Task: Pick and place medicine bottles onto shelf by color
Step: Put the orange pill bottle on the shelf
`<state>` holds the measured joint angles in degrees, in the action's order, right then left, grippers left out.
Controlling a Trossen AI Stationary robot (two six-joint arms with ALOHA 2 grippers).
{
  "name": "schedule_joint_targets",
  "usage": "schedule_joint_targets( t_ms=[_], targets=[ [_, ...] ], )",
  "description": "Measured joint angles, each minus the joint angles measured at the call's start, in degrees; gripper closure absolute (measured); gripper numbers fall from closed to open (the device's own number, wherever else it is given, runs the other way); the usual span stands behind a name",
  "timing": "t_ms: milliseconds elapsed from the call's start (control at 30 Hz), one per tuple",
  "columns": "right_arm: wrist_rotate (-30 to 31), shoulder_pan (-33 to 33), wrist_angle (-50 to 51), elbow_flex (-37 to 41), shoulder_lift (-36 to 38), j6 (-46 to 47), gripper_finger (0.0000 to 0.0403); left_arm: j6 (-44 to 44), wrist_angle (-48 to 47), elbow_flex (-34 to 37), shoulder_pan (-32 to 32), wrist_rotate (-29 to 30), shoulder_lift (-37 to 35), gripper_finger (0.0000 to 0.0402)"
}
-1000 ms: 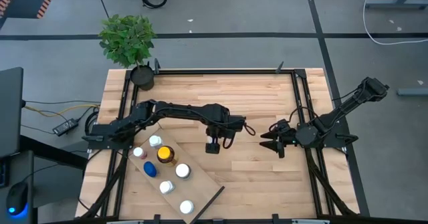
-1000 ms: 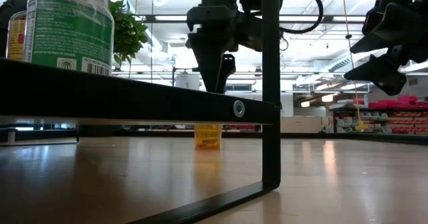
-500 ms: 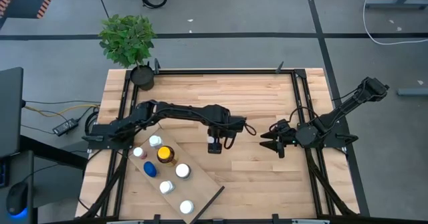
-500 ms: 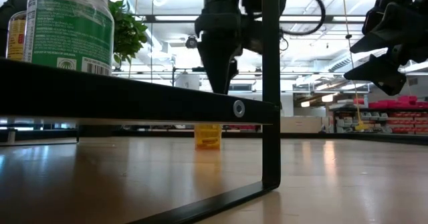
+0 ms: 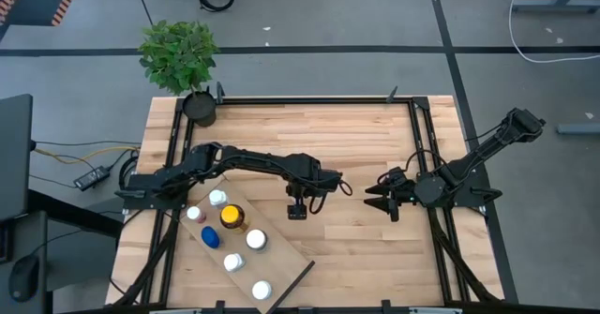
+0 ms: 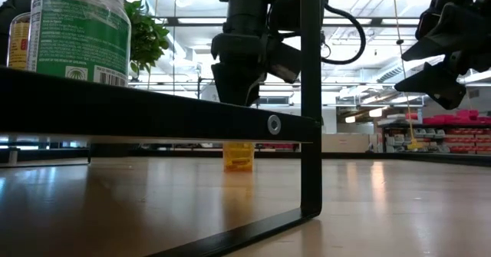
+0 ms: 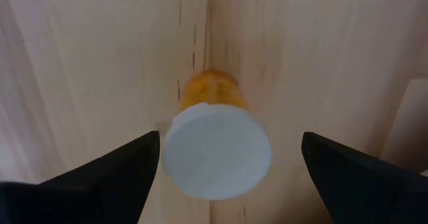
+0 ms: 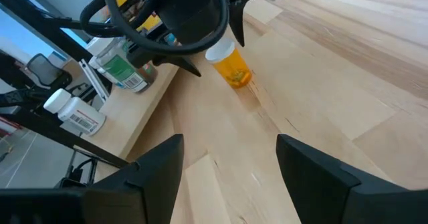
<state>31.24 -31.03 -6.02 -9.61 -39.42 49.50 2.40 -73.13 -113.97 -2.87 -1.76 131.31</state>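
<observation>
The counter (image 5: 356,248) carries the shelf (image 5: 286,272) at its near left, with seven bottles already standing on it. Mid-counter stands an orange bottle (image 7: 215,147), white-capped. The left end effector (image 5: 297,209) hangs above it, fingers spread either side, likely lined up for a grasp. The right end effector (image 5: 375,199) waits apart, spread.

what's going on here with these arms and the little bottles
The left claw hangs open right over an orange bottle with a white cap standing alone on the table, not gripping it yet. Seven other bottles stand on the shelf. The right claw waits open off to the side.
</observation>
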Motion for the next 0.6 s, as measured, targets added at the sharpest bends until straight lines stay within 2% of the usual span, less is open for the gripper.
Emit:
schedule_joint_targets(
  t_ms=[367,600],
  targets=[
    [0.0,0.0,0.0,0.0,0.0,0.02,0.0157,0.0,0.94,0.0,-0.29,0.04,0.0,0.0039],
    [0.0,0.0,0.0,0.0,0.0,0.02,0.0157,0.02,1.03,0.0,-0.27,0.06,0.0,0.0099]
  ],
)
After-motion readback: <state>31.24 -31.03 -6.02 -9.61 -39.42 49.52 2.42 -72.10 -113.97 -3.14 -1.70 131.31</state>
